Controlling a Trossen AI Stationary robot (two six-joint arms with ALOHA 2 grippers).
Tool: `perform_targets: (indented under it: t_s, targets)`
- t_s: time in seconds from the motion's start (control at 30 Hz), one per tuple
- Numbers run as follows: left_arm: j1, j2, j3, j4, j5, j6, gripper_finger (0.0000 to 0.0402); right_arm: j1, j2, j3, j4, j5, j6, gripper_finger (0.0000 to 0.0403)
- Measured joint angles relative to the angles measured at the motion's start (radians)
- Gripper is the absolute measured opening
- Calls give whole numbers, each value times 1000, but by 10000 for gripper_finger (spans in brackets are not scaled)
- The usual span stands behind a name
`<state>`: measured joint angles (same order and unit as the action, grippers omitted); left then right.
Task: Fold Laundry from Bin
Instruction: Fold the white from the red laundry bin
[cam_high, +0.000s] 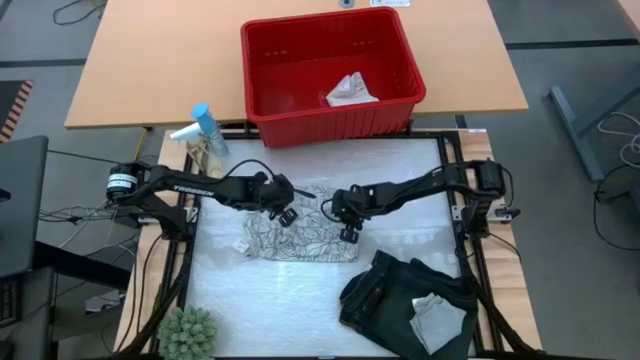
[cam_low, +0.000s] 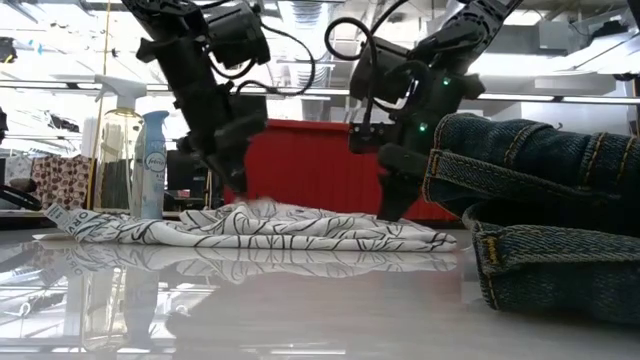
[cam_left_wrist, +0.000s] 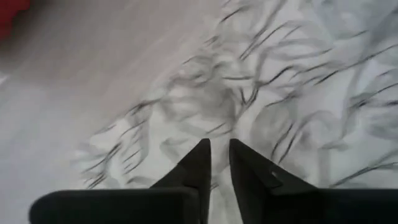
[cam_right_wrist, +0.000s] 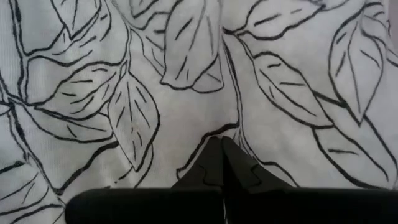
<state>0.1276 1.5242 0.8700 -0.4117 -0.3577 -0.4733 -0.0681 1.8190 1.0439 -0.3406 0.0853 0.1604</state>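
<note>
Right gripper sat on the leaf cloth (cam_high: 300, 235), left gripper above it.
I saw left gripper (cam_left_wrist: 219, 163) slightly parted, right gripper (cam_right_wrist: 221, 155) pressed together (pinching cloth? can't tell).

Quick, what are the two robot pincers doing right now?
Left pincer: slightly open above the leaf-patterned cloth, holding nothing.
Right pincer: shut, tips against the cloth; a pinch cannot be told.

My two arms (cam_high: 215, 187): dark jointed links, looping black cables, white lettering on left, tapered black fingers (cam_left_wrist: 200, 163), green lamp.
</note>
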Motion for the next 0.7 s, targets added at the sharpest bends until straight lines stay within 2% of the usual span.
perform_targets:
  t_s: [0.1, 0.2, 0.33, 0.4, 0.53, 0.7]
  targets:
    - [0, 0, 0, -64, -34, 3, 63, 0, 0, 0, -14, 2, 0, 15]
    - [1, 0, -14, -52, -78, 29, 75, 0, -1, 0, -26, 3, 0, 15]
    - [20, 0, -77, 60, -119, 46, 79, 0, -1, 0, -38, 3, -3, 15]
    - [34, 0, -124, 173, -95, 65, 78, 0, -1, 0, -40, 3, -4, 15]
    - [74, 0, -217, 357, -6, 71, 60, 0, -1, 0, -45, 3, -3, 15]
    - [127, 0, -289, 372, 4, 28, 12, 0, -1, -1, -48, 3, -3, 15]
